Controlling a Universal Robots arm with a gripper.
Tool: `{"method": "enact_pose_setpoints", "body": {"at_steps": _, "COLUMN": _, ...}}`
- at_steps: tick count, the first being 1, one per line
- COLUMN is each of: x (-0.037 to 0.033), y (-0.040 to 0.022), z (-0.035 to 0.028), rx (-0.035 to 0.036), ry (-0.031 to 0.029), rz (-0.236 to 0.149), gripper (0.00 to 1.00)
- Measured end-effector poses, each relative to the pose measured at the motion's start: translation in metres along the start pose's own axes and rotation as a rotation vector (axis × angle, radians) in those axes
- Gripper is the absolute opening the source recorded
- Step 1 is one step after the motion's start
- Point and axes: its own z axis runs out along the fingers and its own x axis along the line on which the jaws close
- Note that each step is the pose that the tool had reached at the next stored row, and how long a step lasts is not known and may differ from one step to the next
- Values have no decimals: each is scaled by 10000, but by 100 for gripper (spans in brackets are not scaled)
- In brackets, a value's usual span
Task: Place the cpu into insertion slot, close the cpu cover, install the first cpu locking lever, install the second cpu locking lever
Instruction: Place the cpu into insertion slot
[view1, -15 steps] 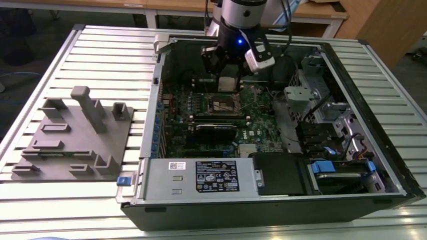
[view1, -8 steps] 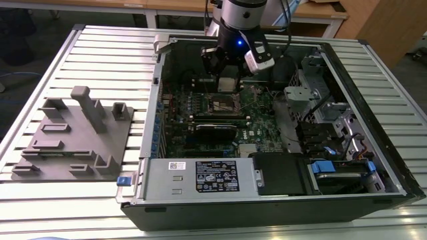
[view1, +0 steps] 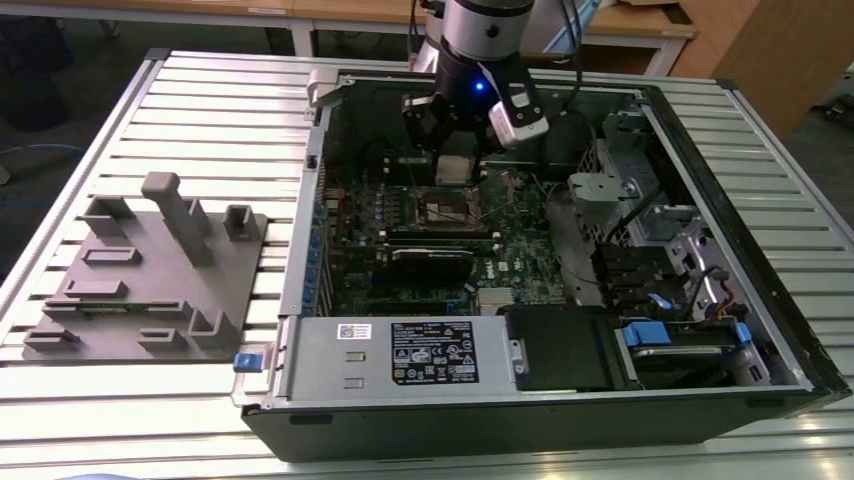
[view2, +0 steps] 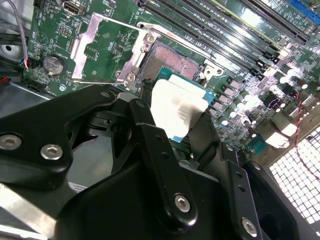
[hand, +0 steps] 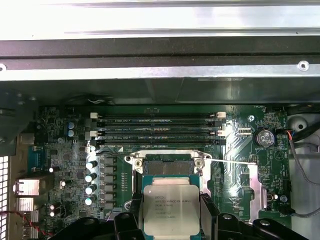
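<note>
My gripper (view1: 457, 172) is shut on the cpu (view1: 457, 164), a flat square chip with a dull silver top, inside the open computer case. In both wrist views the black fingers (hand: 134, 216) clamp the cpu (hand: 169, 206) by two opposite edges. It hangs a little above and just short of the insertion slot (hand: 167, 168), a dark square recess with a silvery rim (view2: 172, 62) (view1: 451, 208). The cpu cover (view2: 136, 57) is swung open and lies flat beside the slot (hand: 254, 186). A thin wire locking lever (hand: 231, 161) sticks out sideways from the slot.
Long memory slots (hand: 157, 127) run just beyond the slot. A black card (view1: 430, 262) and a labelled metal box (view1: 434, 352) lie on the near side. Drive bays with blue tabs (view1: 645, 335) fill the exterior view's right. A grey fixture (view1: 147, 280) stands outside the case.
</note>
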Motion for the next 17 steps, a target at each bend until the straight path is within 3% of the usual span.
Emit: {"method": "enact_pose_setpoints", "body": {"at_steps": 17, "x": 0, "y": -2, "z": 42, "rx": -1, "ry": -1, "rz": 0, "gripper": 54}}
